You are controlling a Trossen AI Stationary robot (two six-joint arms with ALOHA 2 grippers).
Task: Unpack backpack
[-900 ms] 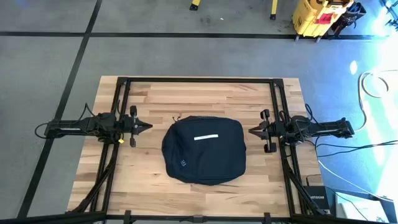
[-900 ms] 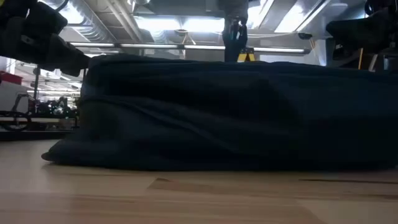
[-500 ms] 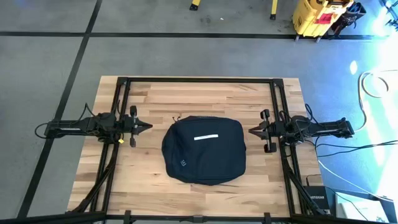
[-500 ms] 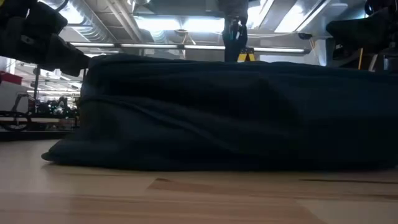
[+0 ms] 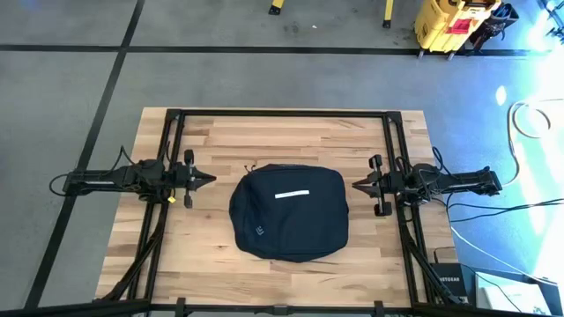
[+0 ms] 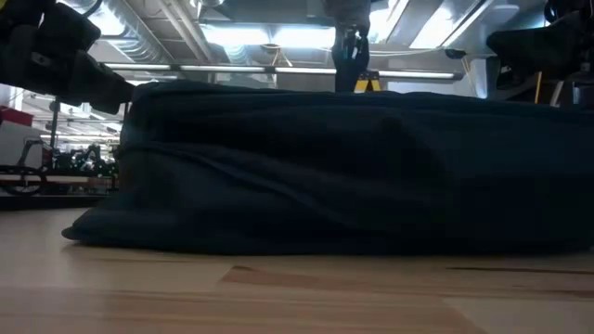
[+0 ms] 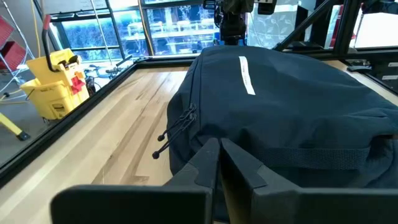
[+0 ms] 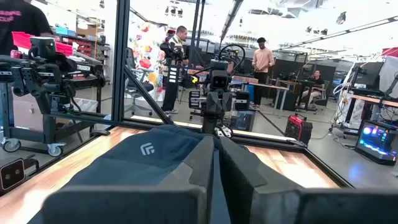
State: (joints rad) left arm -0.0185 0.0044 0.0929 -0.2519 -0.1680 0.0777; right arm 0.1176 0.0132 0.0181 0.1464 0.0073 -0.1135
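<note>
The backpack [image 5: 289, 212] lies flat at the middle of the wooden table [image 5: 220, 141], squarely between the two arms. The left gripper [image 5: 208, 179] points at it from one side, the right gripper [image 5: 357, 186] from the other; each tip stands near the bag's edge but apart from it. Both grippers have their fingers pressed together and hold nothing, as the wrist views show: the left pair [image 7: 219, 163] meets in a narrow seam, and the right pair [image 8: 213, 163] does the same.

The bag is dark navy, soft and rounded, with a short white stripe [image 5: 292, 194] across its upper face and a small white logo [image 5: 261, 232] toward the near edge. Black zipper cords [image 7: 177, 127] trail from one corner onto the wood. From table height its bulk [image 6: 353, 167] fills most of the width, slumped and creased.

Nothing differs from the earlier frames: the bag lies as before, and both arms stay in the same places.
</note>
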